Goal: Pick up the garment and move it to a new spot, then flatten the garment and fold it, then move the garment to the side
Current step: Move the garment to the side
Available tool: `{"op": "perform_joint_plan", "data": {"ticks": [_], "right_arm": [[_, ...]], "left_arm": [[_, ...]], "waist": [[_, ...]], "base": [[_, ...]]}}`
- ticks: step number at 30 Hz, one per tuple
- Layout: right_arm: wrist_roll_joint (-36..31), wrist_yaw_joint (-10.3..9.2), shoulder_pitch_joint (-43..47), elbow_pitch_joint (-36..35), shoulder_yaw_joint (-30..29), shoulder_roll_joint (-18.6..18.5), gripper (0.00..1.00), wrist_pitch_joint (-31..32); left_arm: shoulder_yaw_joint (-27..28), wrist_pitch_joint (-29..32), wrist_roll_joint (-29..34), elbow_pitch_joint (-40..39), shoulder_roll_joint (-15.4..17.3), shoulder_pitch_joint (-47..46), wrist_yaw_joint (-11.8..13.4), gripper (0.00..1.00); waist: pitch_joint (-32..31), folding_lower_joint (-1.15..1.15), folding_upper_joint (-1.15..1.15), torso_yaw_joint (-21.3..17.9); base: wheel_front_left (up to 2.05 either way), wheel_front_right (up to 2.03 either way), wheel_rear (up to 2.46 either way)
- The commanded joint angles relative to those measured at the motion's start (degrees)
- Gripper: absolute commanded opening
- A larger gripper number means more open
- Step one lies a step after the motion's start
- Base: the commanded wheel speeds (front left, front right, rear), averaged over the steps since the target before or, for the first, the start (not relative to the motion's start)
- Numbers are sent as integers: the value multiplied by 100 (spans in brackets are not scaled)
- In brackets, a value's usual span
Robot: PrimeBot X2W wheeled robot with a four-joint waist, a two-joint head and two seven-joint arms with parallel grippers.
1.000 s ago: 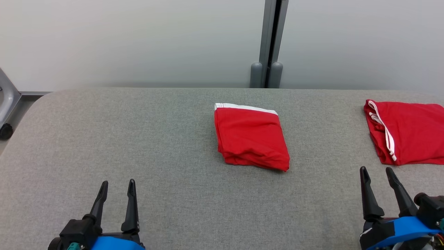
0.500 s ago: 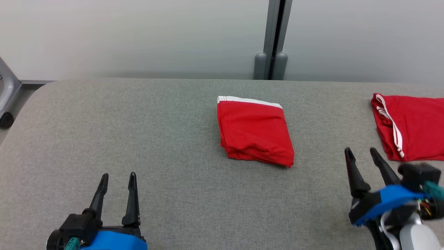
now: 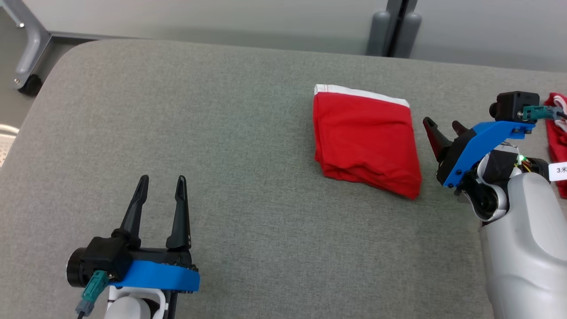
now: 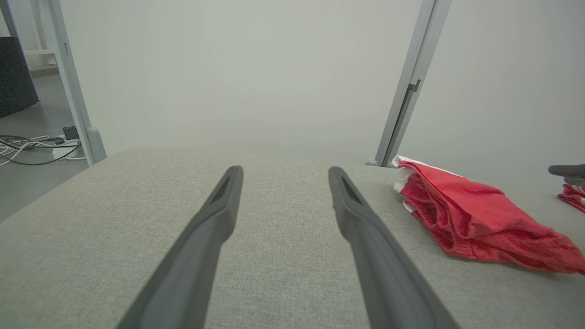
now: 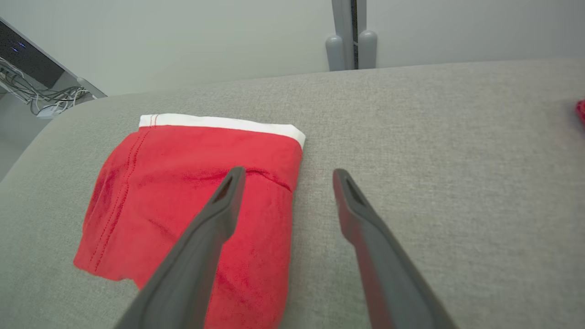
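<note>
We are poising the released right end effector (image 3: 440, 123) with the folded red shorts (image 3: 365, 137) just left of it on the bench (image 3: 221, 110), judging them light, limp, best pinched at that near edge.

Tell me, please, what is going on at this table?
The robot's right claw hovers open at the right edge of a folded red garment lying on the grey table; nothing is gripped yet. The left claw is open too, well apart at the near left. A second garment, also red, lies at the far right. It looks set to pick up the middle one.
</note>
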Motion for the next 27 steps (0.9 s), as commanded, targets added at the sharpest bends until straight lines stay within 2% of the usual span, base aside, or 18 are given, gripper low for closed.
{"op": "perform_joint_plan", "data": {"ticks": [1, 7, 13, 14, 15, 16, 22, 25, 27], "right_arm": [[-99, 3, -254, 360, -146, -20, 100, -30], [-201, 3, -721, 1403, -346, -22, 100, -329], [-275, 2, -896, 2398, -183, 0, 100, -377], [-271, 3, -917, 2521, -127, 6, 76, -386], [-307, 3, -950, 2607, -42, 10, 14, -400], [-365, 3, -990, 2669, 47, 13, 0, -415], [-1146, 1, -1482, 2247, 457, -71, 0, -635], [-1394, 1, -1623, 2025, 736, -214, 0, -512], [-1483, 1, -1770, 1786, 1120, -427, 0, -373]], "left_arm": [[-18, -22, -15, -20, 4, -129, -3, 100], [-68, -22, -48, -32, -29, -250, -5, 100], [-82, -22, -70, -24, -46, -300, -6, 100], [-75, -22, -69, -21, -50, -296, -6, 100], [-58, -22, -66, -27, -52, -290, -6, 100], [-60, -22, -62, -37, -55, -291, -6, 100], [-28, -23, -37, -146, -65, -312, -6, 100], [-19, -22, -28, -188, -63, -311, -7, 100], [-9, -22, -16, -240, -60, -317, -7, 100]], "waist": [[312, -1, -1, 291], [534, -1, -1, 479], [586, -1, -1, 472], [581, -1, -1, 456], [577, -1, -1, 430], [575, -1, -1, 408], [597, -1, -1, 156], [612, -1, -1, 43], [637, -1, -1, -95]], "base": [[0, 0, 0], [0, 0, 0], [0, 0, 0], [0, 0, 0], [0, 0, 0], [0, 0, 0], [0, 0, 0], [0, 0, 0], [0, 0, 0]]}}
